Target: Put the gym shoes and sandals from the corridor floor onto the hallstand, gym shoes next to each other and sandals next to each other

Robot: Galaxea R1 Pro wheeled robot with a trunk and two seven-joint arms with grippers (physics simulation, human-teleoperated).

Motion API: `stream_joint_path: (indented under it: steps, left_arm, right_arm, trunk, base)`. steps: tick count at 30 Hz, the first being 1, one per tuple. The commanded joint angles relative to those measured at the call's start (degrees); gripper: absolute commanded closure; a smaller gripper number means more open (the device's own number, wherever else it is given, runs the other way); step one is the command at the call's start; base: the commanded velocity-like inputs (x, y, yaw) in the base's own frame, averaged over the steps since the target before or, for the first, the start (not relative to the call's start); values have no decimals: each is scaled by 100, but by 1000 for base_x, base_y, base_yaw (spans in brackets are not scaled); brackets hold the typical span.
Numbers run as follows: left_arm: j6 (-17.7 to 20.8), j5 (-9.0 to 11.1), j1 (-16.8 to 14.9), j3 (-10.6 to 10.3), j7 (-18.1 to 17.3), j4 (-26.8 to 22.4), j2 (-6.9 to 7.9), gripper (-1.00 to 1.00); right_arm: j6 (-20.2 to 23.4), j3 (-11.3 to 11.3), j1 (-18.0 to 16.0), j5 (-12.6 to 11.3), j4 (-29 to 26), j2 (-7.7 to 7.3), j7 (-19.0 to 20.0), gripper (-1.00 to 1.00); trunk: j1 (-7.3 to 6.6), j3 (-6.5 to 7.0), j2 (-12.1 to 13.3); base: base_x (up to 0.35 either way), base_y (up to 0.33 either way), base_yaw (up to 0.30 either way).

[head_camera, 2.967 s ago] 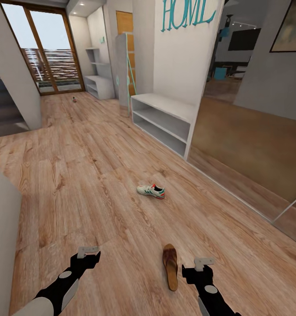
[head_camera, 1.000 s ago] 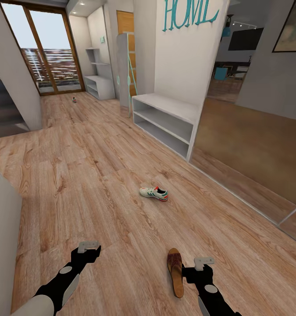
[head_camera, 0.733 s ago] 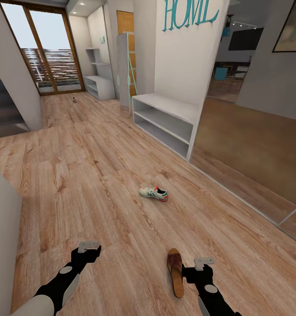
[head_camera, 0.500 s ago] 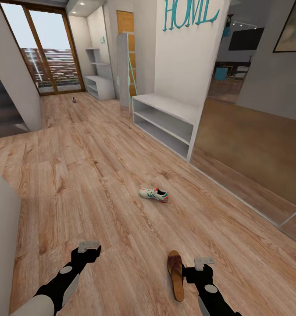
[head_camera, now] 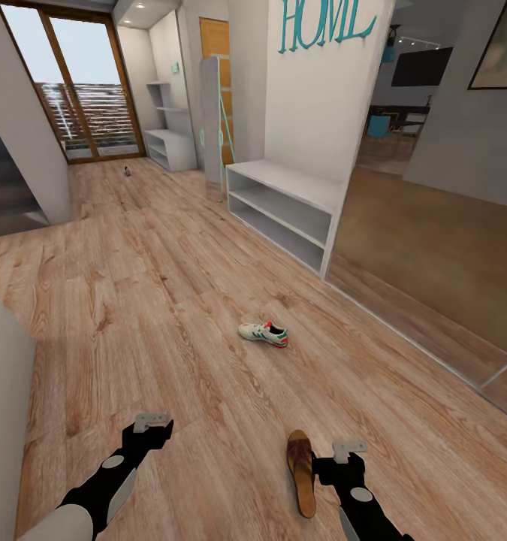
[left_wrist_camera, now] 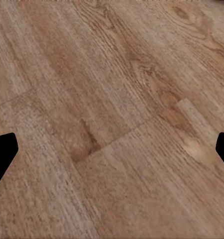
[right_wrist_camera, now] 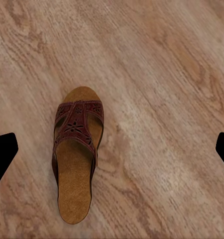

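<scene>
Both grippers (left, right) spread over floor, sandal beside right.

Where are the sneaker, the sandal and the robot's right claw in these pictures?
gym shoe (head_camera: pixel 263 332), head view, on its white side.
sandal (right_wrist_camera: pixel 75 152), right wrist view, on the strap and insole.
right claw (head_camera: pixel 348 449), head view, between its fingertips.
</scene>
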Motion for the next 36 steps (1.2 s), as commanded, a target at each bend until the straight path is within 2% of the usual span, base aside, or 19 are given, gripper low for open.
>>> stream_joint_path:
  steps: [1, 36]
  left_arm:
    - [-16, 1, -3, 29, -31, 5, -1, -100]
    - [-35, 7, -3, 49, -33, 5, 29, -100]
  right_arm:
    - [38, 24, -3, -5, -10, -3, -42, -100]
    - [38, 24, -6, -5, -10, -3, -42, -100]
  trunk:
    - [-1, -4, -2]
    - [-1, -6, -2]
  base:
    - [1, 0, 0]
    - [17, 18, 0]
